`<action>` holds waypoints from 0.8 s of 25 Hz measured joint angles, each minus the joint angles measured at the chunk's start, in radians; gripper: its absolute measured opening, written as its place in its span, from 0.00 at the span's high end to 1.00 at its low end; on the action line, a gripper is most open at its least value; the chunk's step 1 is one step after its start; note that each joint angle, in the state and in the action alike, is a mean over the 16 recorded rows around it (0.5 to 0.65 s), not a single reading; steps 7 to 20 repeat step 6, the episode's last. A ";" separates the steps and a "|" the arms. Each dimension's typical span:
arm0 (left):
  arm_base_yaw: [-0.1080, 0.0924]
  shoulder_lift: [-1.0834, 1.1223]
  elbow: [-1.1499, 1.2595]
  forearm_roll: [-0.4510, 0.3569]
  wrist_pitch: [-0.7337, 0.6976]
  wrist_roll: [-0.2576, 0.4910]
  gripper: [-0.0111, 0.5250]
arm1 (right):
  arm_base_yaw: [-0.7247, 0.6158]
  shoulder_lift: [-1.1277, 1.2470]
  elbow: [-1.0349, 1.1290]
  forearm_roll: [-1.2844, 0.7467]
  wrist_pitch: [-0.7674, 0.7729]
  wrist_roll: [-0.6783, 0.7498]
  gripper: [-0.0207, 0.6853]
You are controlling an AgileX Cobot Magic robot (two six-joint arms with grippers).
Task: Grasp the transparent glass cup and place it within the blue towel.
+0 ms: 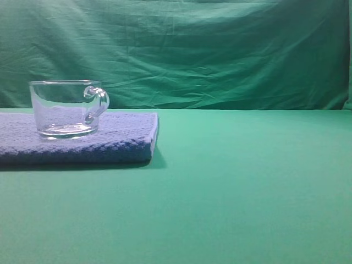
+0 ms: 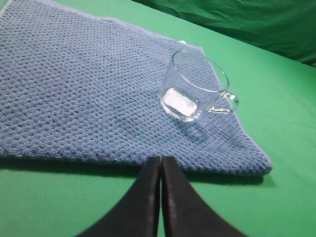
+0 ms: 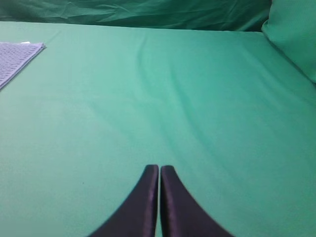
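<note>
Placement appears complete: the transparent glass cup [image 1: 67, 109] stands upright on the blue towel [image 1: 121, 140], at the left of the exterior high view, its base fully on the terry surface and its loop handle turned toward the right of the frame. In the left wrist view the cup [image 2: 195, 91] sits in the upper right of the frame, near one corner of the towel [image 2: 74, 98] but inside its pale edge, so the whole base is supported and there is no overhang.

The left hand [image 2: 161, 163] shows at the bottom centre of its own view with both fingers pressed together and nothing between them. It sits clear of the cup, just short of the towel's near edge, which fits a hand that has let go of the cup and is no longer needed at it.

The right hand [image 3: 159, 170] is likewise closed and empty, at the bottom centre of its view, above bare green worktop [image 3: 187, 108]. Only a corner of the towel [image 3: 15, 57] shows at the upper left there, well apart, so this hand takes no part in the placement.

Judgement: the task's goal is met as things lie; nothing holds or steadies the cup, and it looks stable.
</note>
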 joint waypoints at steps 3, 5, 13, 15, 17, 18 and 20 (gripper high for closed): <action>0.000 0.000 0.000 0.000 0.000 0.000 0.98 | 0.000 0.000 0.000 0.000 0.000 0.000 0.97; 0.000 0.000 0.000 0.000 0.000 0.000 0.98 | 0.000 0.000 0.000 0.000 0.000 0.000 0.97; 0.000 0.000 0.000 0.000 0.000 0.000 0.98 | 0.000 0.000 0.000 0.000 0.000 0.000 0.97; 0.000 0.000 0.000 0.000 0.000 0.000 0.98 | 0.000 0.000 0.000 0.000 0.000 0.000 0.97; 0.000 0.000 0.000 0.000 0.000 0.000 0.98 | 0.000 0.000 0.000 0.000 0.000 0.000 0.97; 0.000 0.000 0.000 0.000 0.000 0.000 0.98 | 0.000 0.000 0.000 0.000 0.000 0.000 0.97; 0.000 0.000 0.000 0.000 0.000 0.000 0.98 | 0.000 0.000 0.000 0.000 0.000 0.000 0.97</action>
